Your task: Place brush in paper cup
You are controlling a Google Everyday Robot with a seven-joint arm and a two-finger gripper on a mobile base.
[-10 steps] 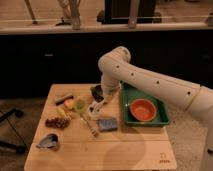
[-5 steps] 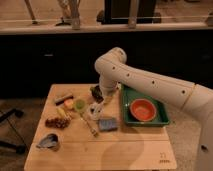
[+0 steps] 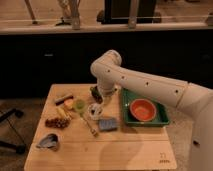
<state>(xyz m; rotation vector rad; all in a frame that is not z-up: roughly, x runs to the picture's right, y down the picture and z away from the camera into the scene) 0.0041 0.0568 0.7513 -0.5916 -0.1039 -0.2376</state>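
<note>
The paper cup [image 3: 94,111] is a small white cup standing on the wooden table [image 3: 125,150], just right of a light-green cup [image 3: 79,105]. My gripper [image 3: 96,95] hangs from the white arm [image 3: 145,82] and sits close above the paper cup's far rim. A dark shape near the gripper lies on the table behind the cup. I cannot tell the brush apart from the gripper there. No white handle shows clearly.
A green tray [image 3: 162,119] holding an orange bowl [image 3: 142,110] stands right of the cup. A blue sponge [image 3: 107,124] and a thin yellowish utensil [image 3: 88,124] lie in front of the cup. A grey metal cup [image 3: 48,141] and food items [image 3: 55,120] are at the left.
The arm's elbow has shifted a little left and down, bringing the gripper lower over the paper cup. The things on the table have stayed put.
</note>
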